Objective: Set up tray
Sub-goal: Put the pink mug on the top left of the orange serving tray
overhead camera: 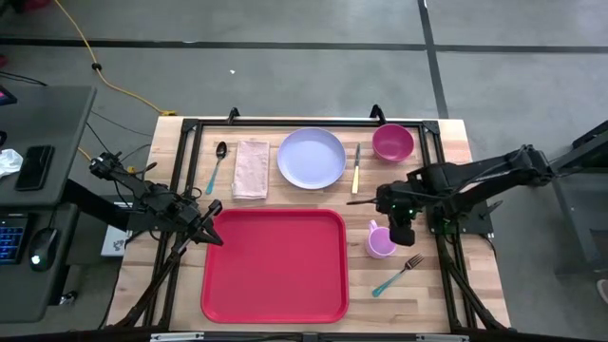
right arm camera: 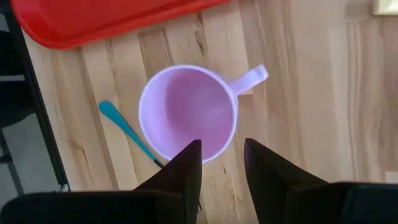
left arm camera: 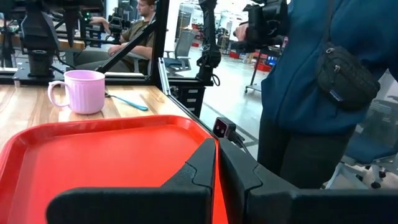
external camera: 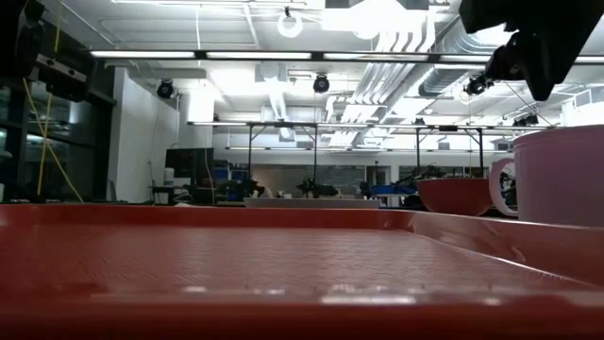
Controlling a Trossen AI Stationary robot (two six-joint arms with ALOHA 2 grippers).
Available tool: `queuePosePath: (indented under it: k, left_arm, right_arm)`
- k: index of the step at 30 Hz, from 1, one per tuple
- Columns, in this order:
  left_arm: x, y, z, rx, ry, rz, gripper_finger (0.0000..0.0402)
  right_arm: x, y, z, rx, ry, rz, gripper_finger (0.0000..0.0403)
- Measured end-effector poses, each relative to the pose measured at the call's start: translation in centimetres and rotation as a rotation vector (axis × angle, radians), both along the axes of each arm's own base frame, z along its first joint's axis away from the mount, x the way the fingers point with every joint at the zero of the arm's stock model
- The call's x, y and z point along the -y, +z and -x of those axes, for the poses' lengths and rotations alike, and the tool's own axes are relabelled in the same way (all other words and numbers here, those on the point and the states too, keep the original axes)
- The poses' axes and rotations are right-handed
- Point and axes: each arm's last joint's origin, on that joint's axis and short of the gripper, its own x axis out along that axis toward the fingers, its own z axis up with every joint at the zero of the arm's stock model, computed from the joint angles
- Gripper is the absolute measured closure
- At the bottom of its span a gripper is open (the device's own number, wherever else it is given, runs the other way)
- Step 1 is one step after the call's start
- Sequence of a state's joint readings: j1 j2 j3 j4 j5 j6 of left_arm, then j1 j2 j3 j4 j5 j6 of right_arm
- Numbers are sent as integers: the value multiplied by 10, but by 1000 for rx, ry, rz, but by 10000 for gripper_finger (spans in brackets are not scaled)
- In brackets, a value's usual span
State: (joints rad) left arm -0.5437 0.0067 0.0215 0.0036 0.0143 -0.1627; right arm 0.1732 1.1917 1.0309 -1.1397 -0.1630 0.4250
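The red tray (overhead camera: 274, 264) lies flat on the wooden table, near its front edge. A lilac mug (overhead camera: 380, 240) stands upright on the wood just right of the tray, its handle toward the tray's far right corner. My right gripper (right arm camera: 222, 162) hangs open above the mug (right arm camera: 188, 112), pointing steeply down, fingers over the rim's near side and well clear of it in the low view. My left gripper (left arm camera: 216, 162) is shut and level at the tray's left edge (overhead camera: 211, 228), holding nothing.
Along the far edge lie a teal-handled spoon (overhead camera: 218, 163), a folded napkin (overhead camera: 251, 169), a pale plate (overhead camera: 312, 158), a knife (overhead camera: 356, 167) and a magenta bowl (overhead camera: 392, 142). A teal-handled fork (overhead camera: 397, 275) lies near the mug. A person (left arm camera: 323, 74) stands beyond the table's front edge.
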Motion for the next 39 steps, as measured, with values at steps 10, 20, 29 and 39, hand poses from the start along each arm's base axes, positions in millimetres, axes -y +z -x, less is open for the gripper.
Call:
queuePosePath:
  k: [10,20,29,39]
  left_arm:
    - [0,0,0,2,1,1,353]
    - [0,0,0,2,1,1,353]
    - [0,0,0,2,0,1,353]
    - [0,0,0,2,0,1,353]
  right_arm:
    - [-2,-2,-1,-18,-37,-6,303]
    - [-2,-2,-1,-18,-64,8,303]
    - [-2,-6,-5,-36,-74,35,276]
    - [-5,-32,-25,-156,-40,90,188]
